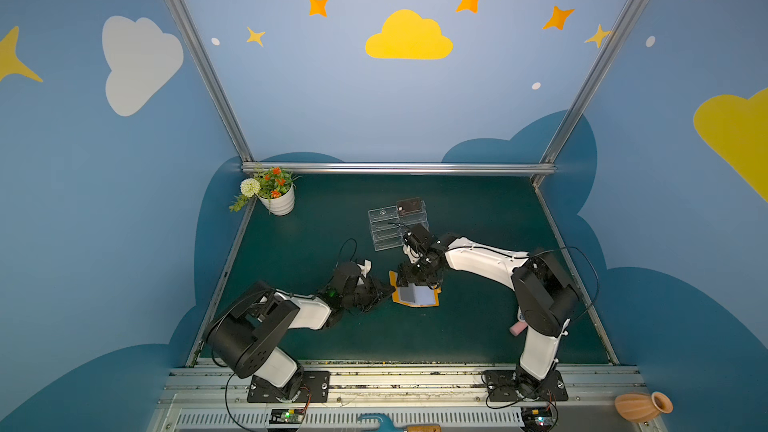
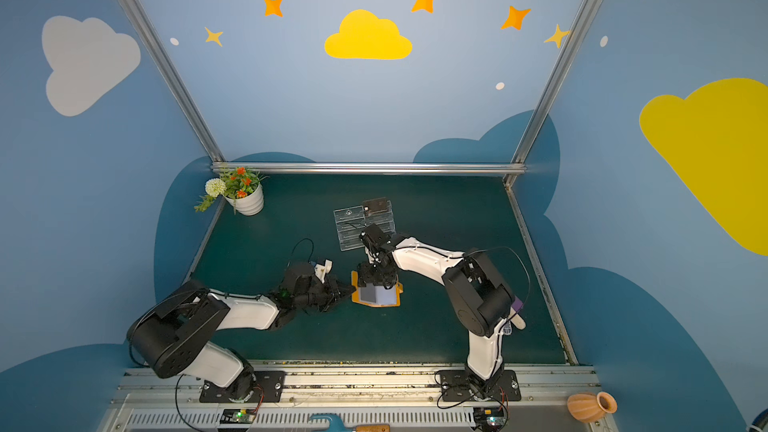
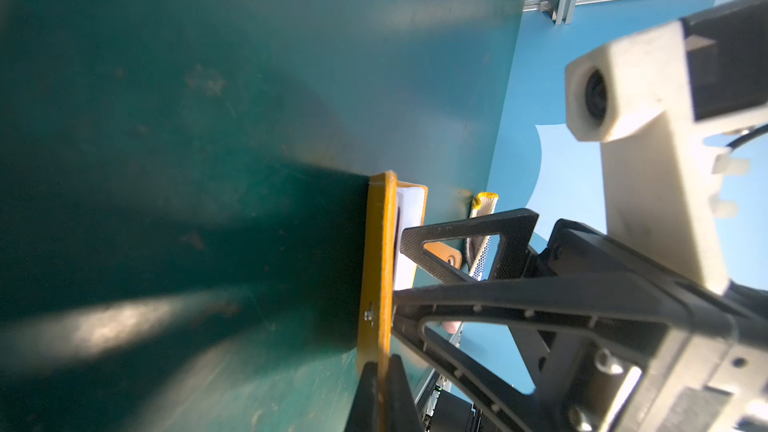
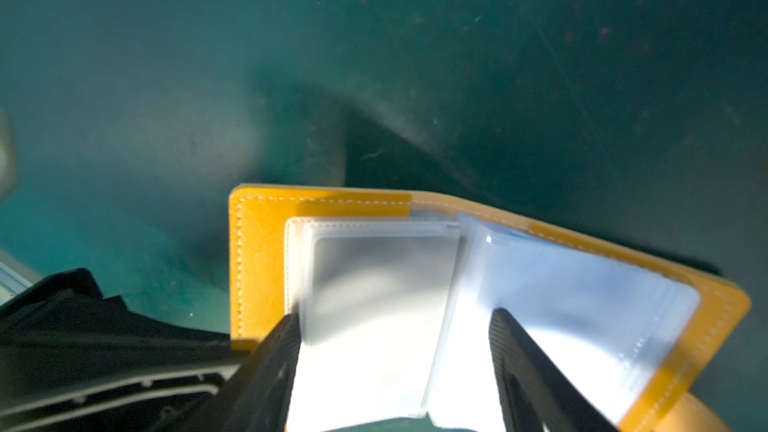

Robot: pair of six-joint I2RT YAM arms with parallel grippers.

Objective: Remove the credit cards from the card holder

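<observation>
card holder (image 4: pixel 262 268) | orange-yellow, white stitching | open | clear sleeve pages (image 4: pixel 374 284) fanned

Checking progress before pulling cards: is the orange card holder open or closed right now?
Open. The card holder lies with orange covers spread and clear sleeve pages fanned up between them.

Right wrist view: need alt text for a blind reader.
An orange card holder lies open on the green table, its clear sleeve pages showing. The right pincer is open, its black fingers astride those pages.
</observation>
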